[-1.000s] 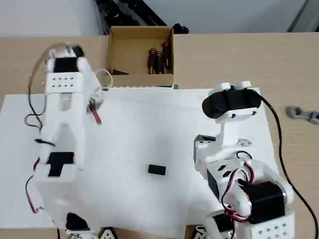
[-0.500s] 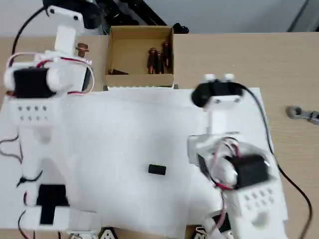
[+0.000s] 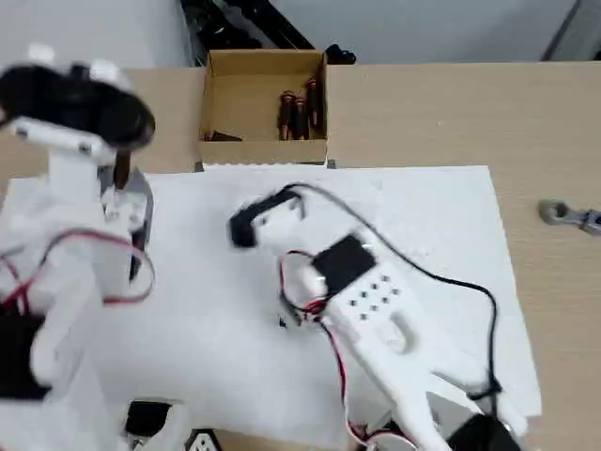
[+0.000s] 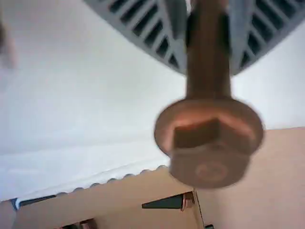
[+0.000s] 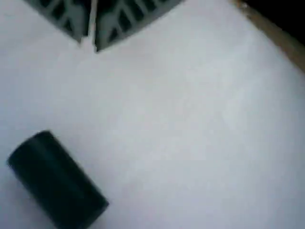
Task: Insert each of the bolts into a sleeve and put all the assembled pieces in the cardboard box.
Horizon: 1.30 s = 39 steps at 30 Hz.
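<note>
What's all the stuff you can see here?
Cardboard box: one, brown, at the table's far side.
Bolts: about three, copper, together inside the box.
Bolt: one, copper, held in the left jaws.
Sleeve: one, black, lying on the paper.
Paper: one sheet, white, on the table.
Table: one, light wood.
Metal tool: one, silver, on bare table beside the paper.
Left arm: one, white; left jaws shut on the bolt.
Right arm: one, white; right jaws shut, near the sleeve.

A light brown wooden counter (image 3: 423,113) carries a large white paper sheet (image 3: 441,211), which lies flat over most of its near part. On the bare wood, near the right edge of the sheet but not touching it, lies a small silver metal wrench (image 3: 563,213). Behind the far edge of the counter are some black objects (image 3: 235,19), too dark to make out.
</note>
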Available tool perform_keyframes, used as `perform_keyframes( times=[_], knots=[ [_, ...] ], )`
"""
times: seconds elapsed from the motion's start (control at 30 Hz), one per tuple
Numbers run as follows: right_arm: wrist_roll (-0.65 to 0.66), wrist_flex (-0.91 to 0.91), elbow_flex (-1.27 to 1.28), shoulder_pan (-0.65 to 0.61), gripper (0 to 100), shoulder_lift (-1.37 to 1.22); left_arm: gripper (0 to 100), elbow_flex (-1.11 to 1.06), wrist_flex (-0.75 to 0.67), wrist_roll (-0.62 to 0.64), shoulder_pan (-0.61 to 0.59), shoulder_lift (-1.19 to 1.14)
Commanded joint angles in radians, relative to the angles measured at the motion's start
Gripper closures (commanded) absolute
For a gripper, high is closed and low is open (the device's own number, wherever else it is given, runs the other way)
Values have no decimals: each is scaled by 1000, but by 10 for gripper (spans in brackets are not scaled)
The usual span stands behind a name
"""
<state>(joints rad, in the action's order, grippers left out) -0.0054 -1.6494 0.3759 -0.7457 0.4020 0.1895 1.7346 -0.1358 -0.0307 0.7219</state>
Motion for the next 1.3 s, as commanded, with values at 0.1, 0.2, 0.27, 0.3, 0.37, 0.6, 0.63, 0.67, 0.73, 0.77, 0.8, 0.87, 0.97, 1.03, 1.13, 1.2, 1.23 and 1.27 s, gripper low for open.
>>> perform_keyframes(
  times=[0.1, 0.2, 0.27, 0.3, 0.37, 0.6, 0.63, 0.67, 0.73, 0.77, 0.8, 0.87, 0.97, 1.03, 1.13, 1.2, 1.23, 1.27],
  knots=[
    [193, 15, -86, -18, 995, -13, 994, -90, 9, 12, -2, 164],
    [339, 19, -92, -13, 995, -15, 994, -93, 11, 12, -2, 170],
    [468, 12, -92, -12, 995, -15, 994, -93, 11, 12, -3, 170],
    [512, 8, -89, -12, 995, -15, 994, -93, 11, 12, -3, 172],
    [551, 10, -64, -13, 991, -8, 994, -93, 11, 8, -3, 173],
    [628, 124, 63, -13, 987, -15, 994, -91, 11, 5, -3, 187],
    [626, 145, 75, -13, 985, -15, 994, -91, 11, 5, -3, 201],
    [628, 159, 84, -13, 984, -15, 994, -91, 8, 5, -3, 215],
    [628, 179, 98, -13, 983, -15, 994, -93, -8, 5, -2, 235],
    [628, 185, 103, -13, 983, -15, 994, -93, -12, 5, -2, 242],
    [628, 188, 103, -13, 983, -15, 994, -93, -14, 5, -2, 250],
    [626, 189, 104, -13, 983, -15, 994, -93, -11, 5, -2, 258],
    [626, 191, 104, -13, 983, -15, 994, -93, -9, 5, -2, 258],
    [623, 191, 104, -13, 983, -15, 994, -93, -8, 5, -2, 259],
    [608, 206, 106, -12, 941, -15, 994, -93, -8, 5, -2, 259],
    [592, 222, 106, -12, 876, -15, 994, -93, -8, 5, -2, 259],
    [591, 223, 106, -13, 850, -15, 994, -93, -8, 5, -2, 259],
    [586, 225, 106, -13, 835, -15, 994, -93, -8, 5, -2, 259]
  ],
)
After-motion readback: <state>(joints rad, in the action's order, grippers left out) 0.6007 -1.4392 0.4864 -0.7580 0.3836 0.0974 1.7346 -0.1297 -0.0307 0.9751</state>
